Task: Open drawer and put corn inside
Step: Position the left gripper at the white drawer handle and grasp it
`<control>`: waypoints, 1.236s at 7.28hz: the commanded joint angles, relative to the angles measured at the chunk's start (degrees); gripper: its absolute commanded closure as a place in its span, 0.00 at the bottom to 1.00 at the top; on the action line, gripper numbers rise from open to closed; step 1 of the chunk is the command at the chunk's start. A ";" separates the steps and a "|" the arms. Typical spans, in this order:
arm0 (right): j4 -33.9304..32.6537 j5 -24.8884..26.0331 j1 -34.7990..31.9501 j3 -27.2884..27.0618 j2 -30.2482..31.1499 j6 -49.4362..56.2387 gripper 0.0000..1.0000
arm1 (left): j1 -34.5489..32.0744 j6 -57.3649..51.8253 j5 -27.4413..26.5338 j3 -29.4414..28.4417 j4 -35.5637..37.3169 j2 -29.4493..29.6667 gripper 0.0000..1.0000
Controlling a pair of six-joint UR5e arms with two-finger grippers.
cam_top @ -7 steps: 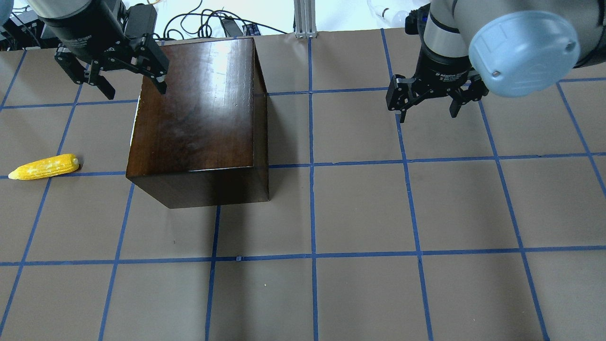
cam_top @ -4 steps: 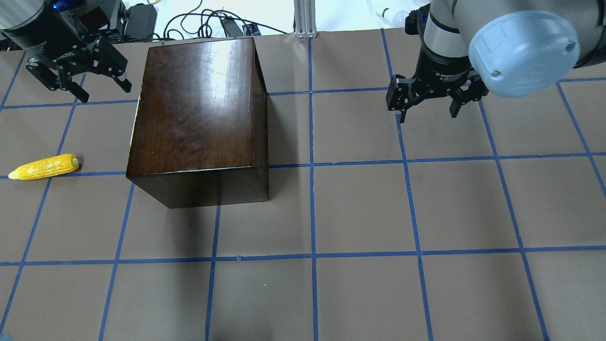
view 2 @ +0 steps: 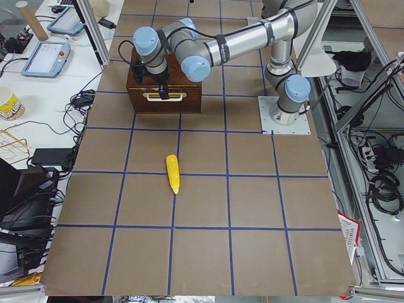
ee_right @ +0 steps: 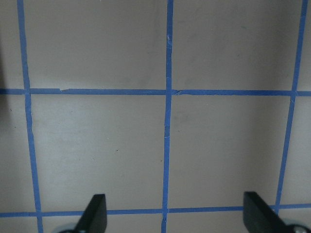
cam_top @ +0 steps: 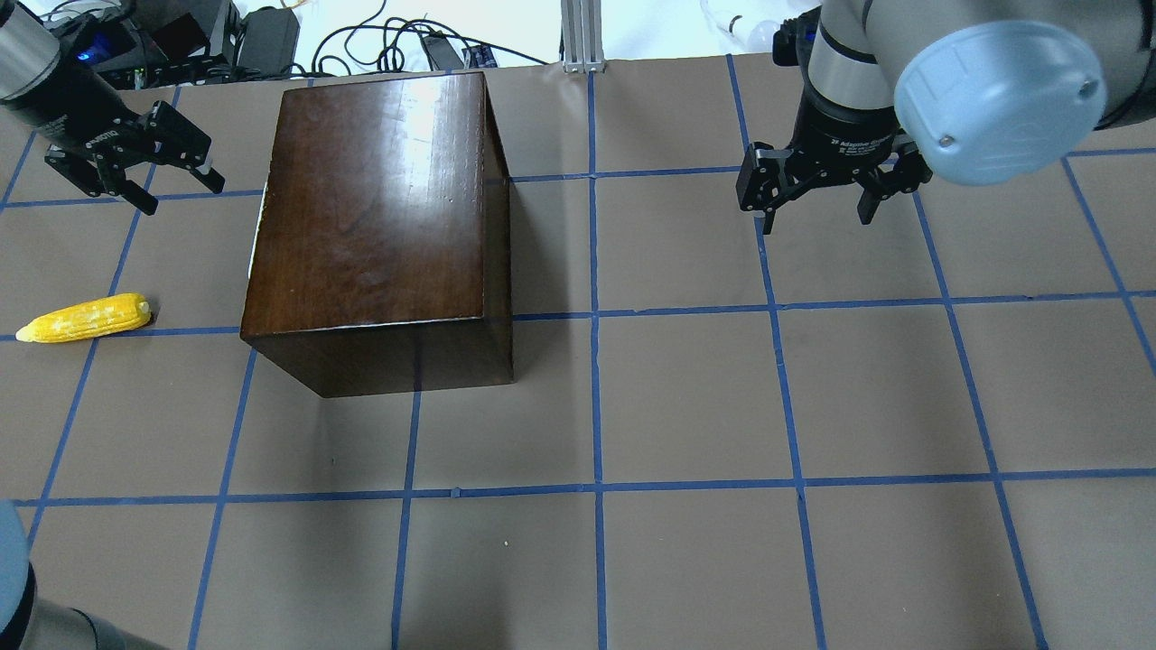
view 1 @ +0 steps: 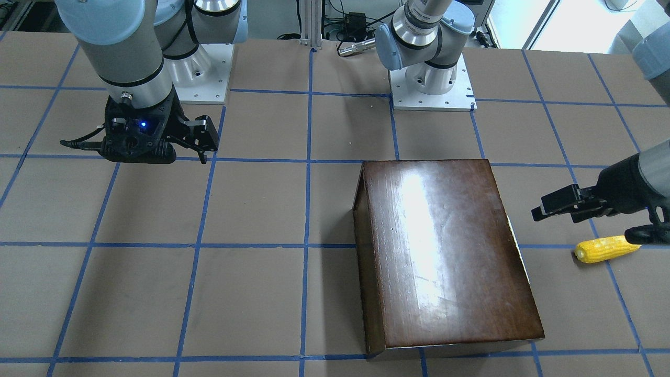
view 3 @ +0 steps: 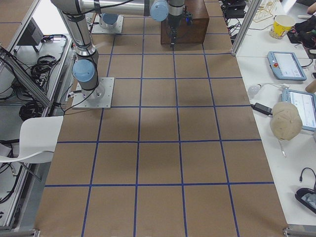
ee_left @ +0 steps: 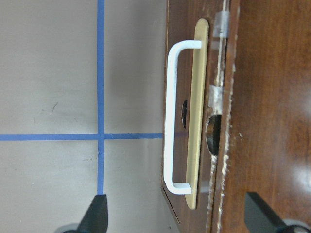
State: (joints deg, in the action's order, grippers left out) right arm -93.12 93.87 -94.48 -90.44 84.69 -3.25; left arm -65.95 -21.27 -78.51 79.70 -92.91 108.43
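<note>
A dark, glossy wooden box [cam_top: 379, 208] sits on a brown bench [cam_top: 686, 406]. The left gripper [cam_top: 183, 199] hangs with its fingers spread wide and empty, just beside the box face that carries the drawer [ee_left: 181, 73]. The drawer looks shut, its chipped front flush with the box. Its white handle [ee_left: 169, 121] lies just below and ahead of this gripper. The bar runs level along the front, crosswise to the gap between the fingers.

The drawer is probably stiff wood that slides straight out. The middle of the handle bar is the likely place to grip, and the box may drag along if the drawer sticks.

The corn [cam_top: 86, 318] lies flat on the bench near the left gripper, apart from the box. Its long axis runs roughly square to the drawer front, blunt end toward the box, tapered tip away. It looks light, bumpy and apt to roll, so a grip across its thick middle suits.

The right gripper [cam_top: 819, 219] is also spread and empty, well apart from the box.
</note>
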 commanded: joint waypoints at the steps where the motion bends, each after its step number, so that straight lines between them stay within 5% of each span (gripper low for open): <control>1: 0.04 0.00 0.00 0.09 0.03 0.00 0.00 | 0.74 -3.32 0.64 0.28 1.67 2.56 0.00; 9: 0.04 0.00 0.00 0.00 -0.05 0.00 0.00 | 2.06 -3.34 2.75 1.94 3.96 6.97 0.00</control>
State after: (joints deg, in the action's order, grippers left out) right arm -93.08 93.87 -94.48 -90.44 84.67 -3.25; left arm -64.19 -24.60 -75.81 80.95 -89.41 115.21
